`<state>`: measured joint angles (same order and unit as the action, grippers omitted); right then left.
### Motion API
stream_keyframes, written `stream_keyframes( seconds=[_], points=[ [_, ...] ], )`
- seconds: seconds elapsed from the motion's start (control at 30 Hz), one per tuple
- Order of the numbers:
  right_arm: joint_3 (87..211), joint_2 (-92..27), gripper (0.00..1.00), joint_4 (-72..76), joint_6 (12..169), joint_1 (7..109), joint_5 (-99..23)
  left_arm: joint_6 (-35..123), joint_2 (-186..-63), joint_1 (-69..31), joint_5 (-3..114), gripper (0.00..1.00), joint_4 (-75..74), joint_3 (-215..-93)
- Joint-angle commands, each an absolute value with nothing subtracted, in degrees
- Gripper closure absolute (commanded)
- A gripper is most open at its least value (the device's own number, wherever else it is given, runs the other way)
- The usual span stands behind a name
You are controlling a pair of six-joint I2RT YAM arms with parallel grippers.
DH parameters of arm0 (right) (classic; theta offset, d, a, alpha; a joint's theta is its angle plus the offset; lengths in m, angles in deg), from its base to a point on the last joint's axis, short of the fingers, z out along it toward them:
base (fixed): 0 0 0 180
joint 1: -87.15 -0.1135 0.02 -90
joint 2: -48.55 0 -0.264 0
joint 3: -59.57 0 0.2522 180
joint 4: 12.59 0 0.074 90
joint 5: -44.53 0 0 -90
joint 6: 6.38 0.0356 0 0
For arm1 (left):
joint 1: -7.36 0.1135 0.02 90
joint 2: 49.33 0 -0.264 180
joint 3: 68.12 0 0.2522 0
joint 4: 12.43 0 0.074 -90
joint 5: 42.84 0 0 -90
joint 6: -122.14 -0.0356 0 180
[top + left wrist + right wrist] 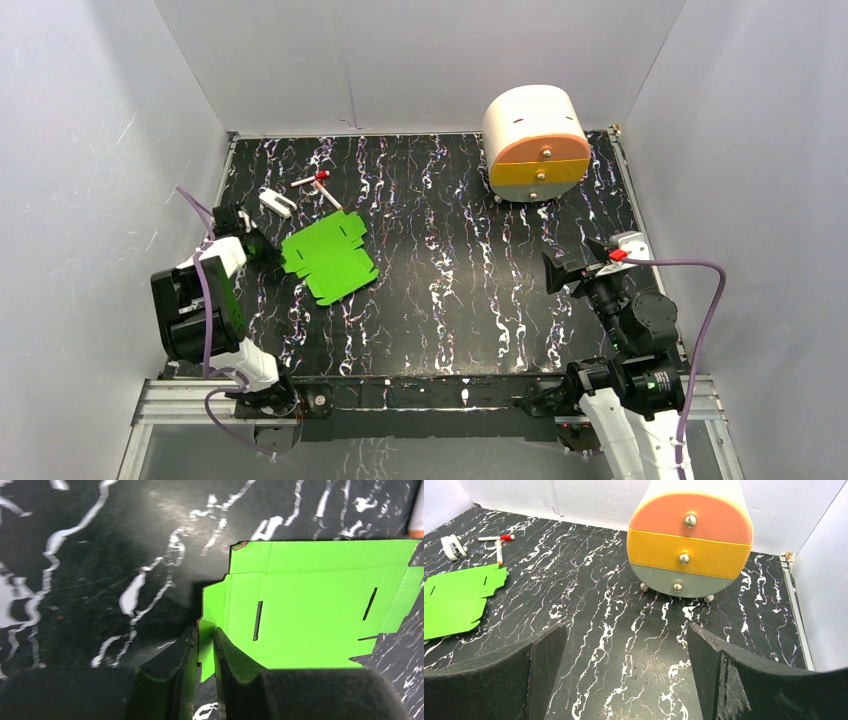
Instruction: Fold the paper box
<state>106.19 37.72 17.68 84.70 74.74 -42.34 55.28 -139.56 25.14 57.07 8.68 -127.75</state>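
- The black marbled counter (450, 270) carried a cream-and-orange drawer unit (535, 140) at its far right.
- The paper box (330, 258), an unfolded green sheet, lay left of centre.
- The left fingers (172, 670) were clenched on a flap at its left edge.
- The right fingers (541, 670) stood wide apart above the counter, well away from the sheet.

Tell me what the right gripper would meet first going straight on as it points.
Probably the cream-and-orange rounded drawer unit, ahead of the open right gripper; only black marbled table shows between. Tilt is unclear, so the table could come first.
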Motion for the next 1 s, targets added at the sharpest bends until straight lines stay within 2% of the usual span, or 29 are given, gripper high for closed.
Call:
stream_keyframes(
  seconds=[0.0, 0.43, 0.6, 0.77, 0.97],
  points=[
    [106.1, 38.4, 0.01, 14.8, 83.8, 74.5, -43.0, 53.2, -141.2, 21.4, 61.5, 0.85, 10.8, -129.7],
    [106.8, 36.9, 0.01, 15.3, 83.8, 74.5, -41.0, 58.3, -143.5, 3.1, 64.9, 0.83, 9.8, -131.3],
    [109.4, 33.3, 0.01, 17.2, 86.1, 74.5, -40.6, 63.6, -143.7, -3.9, 65.1, 0.79, 5.6, -130.3],
    [112.6, 26.0, 0.01, 20.0, 90.9, 74.5, -36.9, 64.3, -140.5, -6.5, 65.1, 0.7, 5.7, -130.0],
    [110.9, 18.0, 0.01, 15.9, 94.0, 74.5, -28.7, 60.3, -133.5, -6.5, 59.7, 0.46, 12.4, -130.5]
  ],
)
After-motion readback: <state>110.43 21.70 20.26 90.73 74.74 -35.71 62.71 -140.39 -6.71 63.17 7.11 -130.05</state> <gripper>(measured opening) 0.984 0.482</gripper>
